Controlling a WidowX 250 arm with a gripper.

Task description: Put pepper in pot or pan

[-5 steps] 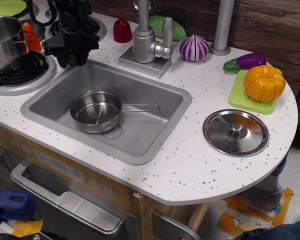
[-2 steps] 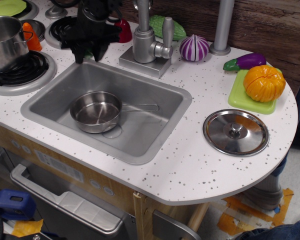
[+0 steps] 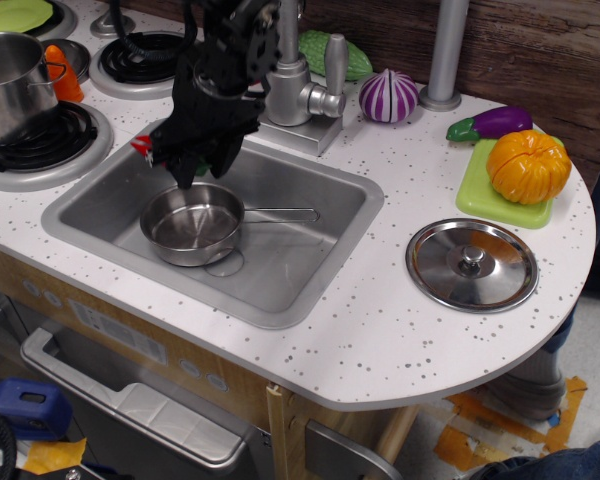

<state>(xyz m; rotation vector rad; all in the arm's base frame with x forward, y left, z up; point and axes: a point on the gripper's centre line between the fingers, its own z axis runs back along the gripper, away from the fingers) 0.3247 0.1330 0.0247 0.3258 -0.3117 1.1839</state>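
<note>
My black gripper (image 3: pixel 188 158) hangs over the back left part of the sink, just above the far rim of the small shiny saucepan (image 3: pixel 188 224). The jaws are shut on the red pepper (image 3: pixel 142 146). Only its red end sticks out on the left, and a bit of green shows under the fingers. The saucepan sits in the sink with nothing in it, its thin handle (image 3: pixel 280 213) pointing right.
The sink (image 3: pixel 310 250) is sunk into the speckled counter. A taller steel pot (image 3: pixel 5 85) and an orange toy (image 3: pixel 65 72) stand on the burners at the left. The faucet (image 3: pixel 300 90) is right behind my arm. A steel lid (image 3: pixel 471 265), a purple onion (image 3: pixel 388 95), an eggplant (image 3: pixel 490 123) and a pumpkin (image 3: pixel 527 165) are to the right.
My gripper has moved from the burner area at the back left, to the right and forward, down over the sink, carrying the pepper. The saucepan has not moved.
</note>
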